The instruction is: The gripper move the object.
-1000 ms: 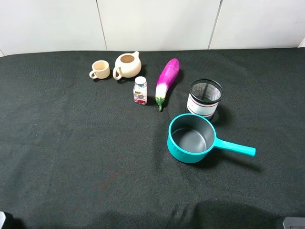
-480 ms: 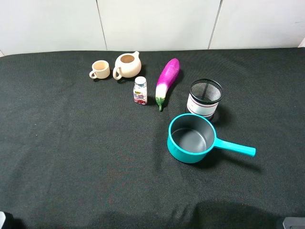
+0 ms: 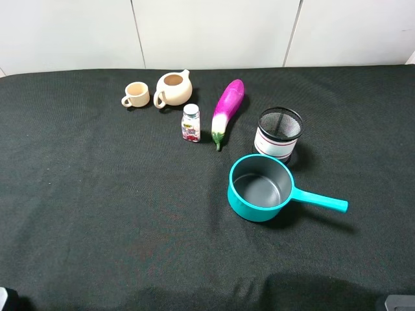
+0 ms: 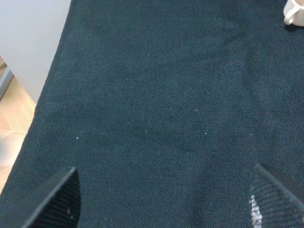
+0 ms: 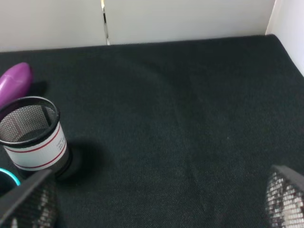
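Observation:
The object, a small clear bottle with a white cap and a red-and-yellow label, stands upright on the black cloth between the beige teapot and the eggplant. It does not show in either wrist view. My left gripper is open and empty, its two fingers wide apart over bare cloth near the table's left edge. My right gripper is open and empty over bare cloth, to the right of the mesh cup. Both grippers are far from the bottle.
A beige cup and a beige teapot stand at the back left. A purple eggplant lies right of the bottle. A black mesh cup and a teal saucepan stand at centre right. A white wall lies behind.

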Robot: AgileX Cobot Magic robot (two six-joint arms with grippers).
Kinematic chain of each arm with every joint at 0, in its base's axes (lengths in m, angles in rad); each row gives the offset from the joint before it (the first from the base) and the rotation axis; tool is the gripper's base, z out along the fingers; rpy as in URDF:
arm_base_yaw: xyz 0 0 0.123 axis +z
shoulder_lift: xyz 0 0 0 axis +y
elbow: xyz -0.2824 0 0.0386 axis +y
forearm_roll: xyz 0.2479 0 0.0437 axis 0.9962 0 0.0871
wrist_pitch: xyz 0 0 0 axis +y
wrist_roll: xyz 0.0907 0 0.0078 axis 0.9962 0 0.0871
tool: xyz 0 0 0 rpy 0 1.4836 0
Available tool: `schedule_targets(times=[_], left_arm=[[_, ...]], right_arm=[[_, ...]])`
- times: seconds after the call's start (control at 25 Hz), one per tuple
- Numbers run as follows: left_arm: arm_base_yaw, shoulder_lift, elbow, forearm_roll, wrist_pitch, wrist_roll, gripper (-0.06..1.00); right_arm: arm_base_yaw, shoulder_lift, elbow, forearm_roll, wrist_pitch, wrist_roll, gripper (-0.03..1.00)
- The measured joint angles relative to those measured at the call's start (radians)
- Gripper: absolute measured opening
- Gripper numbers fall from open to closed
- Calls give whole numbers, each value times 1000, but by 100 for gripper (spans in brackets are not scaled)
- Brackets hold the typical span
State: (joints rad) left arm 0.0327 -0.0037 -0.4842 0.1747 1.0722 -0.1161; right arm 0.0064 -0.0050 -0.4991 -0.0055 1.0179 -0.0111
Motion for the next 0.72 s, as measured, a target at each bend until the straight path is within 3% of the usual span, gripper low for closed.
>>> schedule_targets(times=[0.72], left_arm=[[0, 0, 0, 0, 0, 0, 71]], right_arm=[[0, 0, 0, 0, 1, 0, 66]])
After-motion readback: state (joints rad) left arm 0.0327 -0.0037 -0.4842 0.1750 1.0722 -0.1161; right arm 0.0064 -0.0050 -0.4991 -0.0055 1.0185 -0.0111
